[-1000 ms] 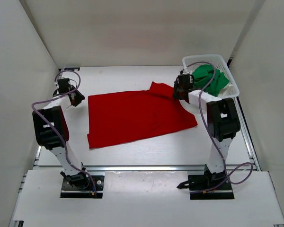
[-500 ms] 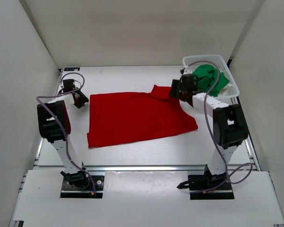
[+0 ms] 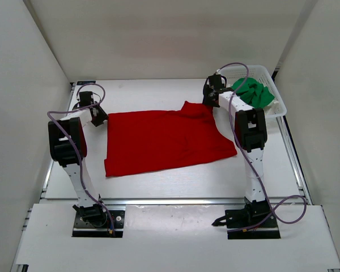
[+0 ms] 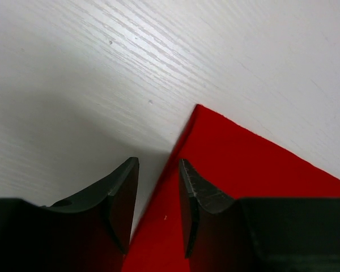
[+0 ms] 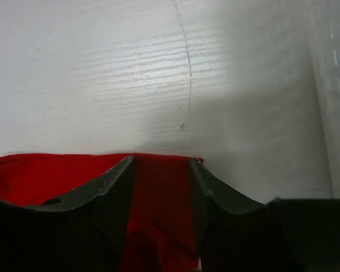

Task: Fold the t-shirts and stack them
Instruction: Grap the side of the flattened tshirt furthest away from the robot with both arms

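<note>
**A:** Top view: what's counted?

**B:** Two arms and two shirts. The red t-shirt (image 3: 164,139) is spread flat mid-table. The green t-shirt (image 3: 253,93) is bunched in the basket (image 3: 260,69) at the far right. Whatever lies under the green cloth is hidden. The left gripper (image 3: 98,117) is set at the red shirt's far left corner. The right gripper (image 3: 208,105) is at its far right sleeve, near the basket. Jaws are too small to be judged here.

**A:** Left wrist cam?

**B:** One red corner is seen on the table (image 4: 102,73); the rest is cut off by the frame. The jaws are held apart, w/ the shirt's edge running between them. One finger is over bare table, the other over red cloth. Nothing is clamped. Contact w/ the cloth can't be told.

**A:** Right wrist cam?

**B:** The jaws are apart again. The red cloth's far edge lies between them, unpinched, and a crease is seen lower down. One basket wall is caught at the right, blurred and cut off.
</note>
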Available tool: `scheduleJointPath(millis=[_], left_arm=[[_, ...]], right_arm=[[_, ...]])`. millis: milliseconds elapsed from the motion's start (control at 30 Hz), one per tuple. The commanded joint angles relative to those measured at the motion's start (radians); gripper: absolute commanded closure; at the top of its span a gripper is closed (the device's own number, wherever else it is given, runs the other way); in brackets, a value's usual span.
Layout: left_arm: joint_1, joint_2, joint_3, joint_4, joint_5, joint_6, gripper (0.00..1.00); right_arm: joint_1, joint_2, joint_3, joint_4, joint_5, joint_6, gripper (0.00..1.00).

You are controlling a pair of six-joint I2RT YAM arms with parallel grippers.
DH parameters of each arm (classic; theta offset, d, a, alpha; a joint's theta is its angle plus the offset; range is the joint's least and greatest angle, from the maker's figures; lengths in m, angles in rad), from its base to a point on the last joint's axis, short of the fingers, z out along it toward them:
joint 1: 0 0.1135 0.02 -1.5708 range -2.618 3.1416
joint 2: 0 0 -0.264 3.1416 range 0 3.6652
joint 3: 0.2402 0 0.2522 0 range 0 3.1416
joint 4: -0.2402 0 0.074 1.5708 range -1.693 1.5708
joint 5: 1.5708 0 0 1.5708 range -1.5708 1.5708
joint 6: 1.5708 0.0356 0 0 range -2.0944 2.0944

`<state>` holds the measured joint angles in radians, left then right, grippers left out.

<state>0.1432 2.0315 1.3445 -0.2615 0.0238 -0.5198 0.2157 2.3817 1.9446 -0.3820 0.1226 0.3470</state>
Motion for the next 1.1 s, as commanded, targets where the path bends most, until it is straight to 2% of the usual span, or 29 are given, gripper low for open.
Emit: scheduleJointPath(millis=[0,133,267,533,767,933,1067], left_arm=[[0.007,-0.007,0.025,-0.005,0.002,0.009,0.55],[-0.001,-0.016,0.022,-0.005,-0.004,0.014,0.55],[-0.007,-0.019,0.03,-0.005,0.001,0.017,0.56],[0.012,-0.039,0.022,0.022,0.018,-0.002,0.57],[0.021,-0.047,0.021,0.03,0.039,-0.009,0.58],[0.019,-0.059,0.007,0.044,0.059,-0.009,0.59],[0.022,-0.057,0.004,0.044,0.057,-0.017,0.58]], right_arm=[[0.011,0.013,0.057,-0.143,0.072,0.047,0.59],[0.016,-0.029,-0.002,-0.086,0.089,0.073,0.58],[-0.001,-0.056,-0.004,-0.107,0.143,0.102,0.59],[-0.019,-0.282,-0.303,0.083,0.15,0.145,0.6],[-0.029,-0.262,-0.308,0.071,0.107,0.176,0.61],[-0.039,-0.139,-0.167,-0.02,0.107,0.205,0.68],[-0.061,-0.104,-0.148,-0.006,0.098,0.225,0.67]])
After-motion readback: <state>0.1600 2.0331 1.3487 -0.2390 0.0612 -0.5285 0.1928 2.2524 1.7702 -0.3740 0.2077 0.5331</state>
